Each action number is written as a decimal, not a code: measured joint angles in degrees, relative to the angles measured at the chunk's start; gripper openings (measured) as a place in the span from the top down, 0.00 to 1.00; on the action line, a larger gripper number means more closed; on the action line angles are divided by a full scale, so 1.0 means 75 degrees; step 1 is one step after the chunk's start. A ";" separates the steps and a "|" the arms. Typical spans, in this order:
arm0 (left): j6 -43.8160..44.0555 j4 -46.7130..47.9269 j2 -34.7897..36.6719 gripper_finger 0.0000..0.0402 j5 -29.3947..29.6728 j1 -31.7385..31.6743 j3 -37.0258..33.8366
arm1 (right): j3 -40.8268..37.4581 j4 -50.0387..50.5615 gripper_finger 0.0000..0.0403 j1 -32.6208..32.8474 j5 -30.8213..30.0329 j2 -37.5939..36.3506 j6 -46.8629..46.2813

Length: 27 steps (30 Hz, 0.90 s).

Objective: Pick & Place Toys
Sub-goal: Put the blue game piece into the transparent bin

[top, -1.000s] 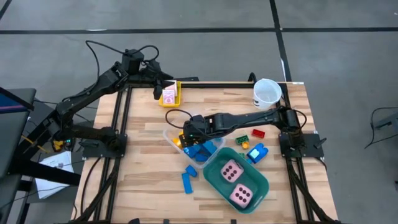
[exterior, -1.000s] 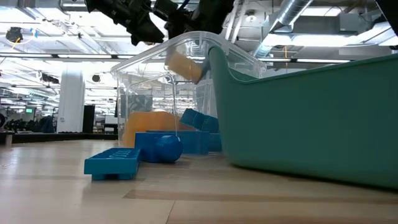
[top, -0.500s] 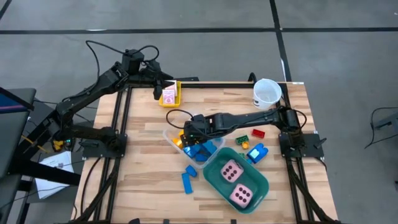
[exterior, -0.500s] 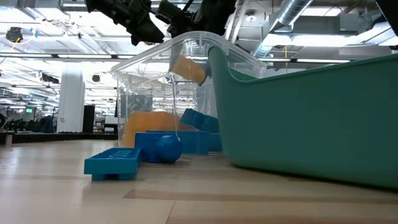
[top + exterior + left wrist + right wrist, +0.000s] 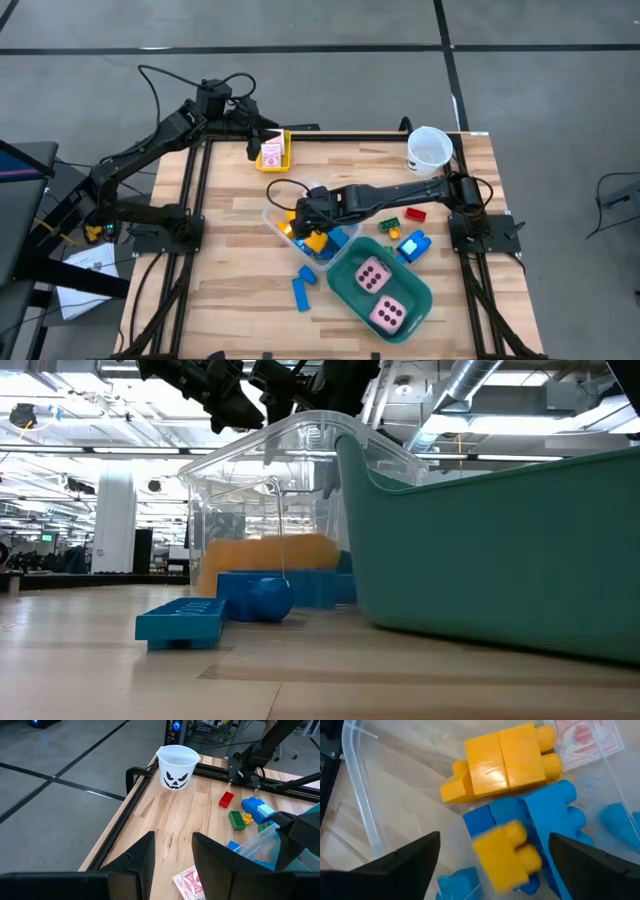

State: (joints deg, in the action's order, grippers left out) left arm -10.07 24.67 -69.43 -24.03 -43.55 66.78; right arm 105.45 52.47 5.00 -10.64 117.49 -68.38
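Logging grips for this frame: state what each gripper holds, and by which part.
Right gripper: open, holding nothing; a small yellow brick sits loose between its fingers in the clear container. Left gripper: nothing visible between its fingers, above pink-white cards.

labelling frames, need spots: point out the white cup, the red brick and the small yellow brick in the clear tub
white cup [image 5: 177, 767], left wrist view, front wall.
red brick [image 5: 226, 799], left wrist view, top face.
small yellow brick [image 5: 507, 854], right wrist view, upper face.

Bricks [image 5: 318, 240] in a clear bin [image 5: 277, 222] mid-table, tub [image 5: 380, 290] with two dice [image 5: 372, 275] beside it, cup [image 5: 429, 149] at the far corner.
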 joint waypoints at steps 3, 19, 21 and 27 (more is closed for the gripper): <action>0.0003 0.0000 -0.0001 0.68 0.0000 0.0000 0.0000 | 0.0002 0.0000 0.08 0.0070 -0.0178 -0.0003 -0.0009; 0.0006 0.0268 0.0019 0.68 -0.0003 0.0020 0.0000 | 0.2096 0.1537 0.07 0.0687 -0.1814 -0.0015 0.0392; -0.0037 0.0423 0.0078 0.68 -0.0008 0.0017 -0.0003 | 0.2456 0.2038 0.07 0.0786 -0.2114 -0.0015 0.0383; -0.0058 0.0663 0.0320 0.68 -0.0003 0.0047 -0.0003 | 0.3466 0.3806 0.07 0.1033 -0.2930 -0.0015 0.0142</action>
State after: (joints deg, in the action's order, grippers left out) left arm -10.50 29.64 -67.04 -24.05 -43.20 66.76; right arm 131.45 81.01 12.75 -32.62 117.38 -67.32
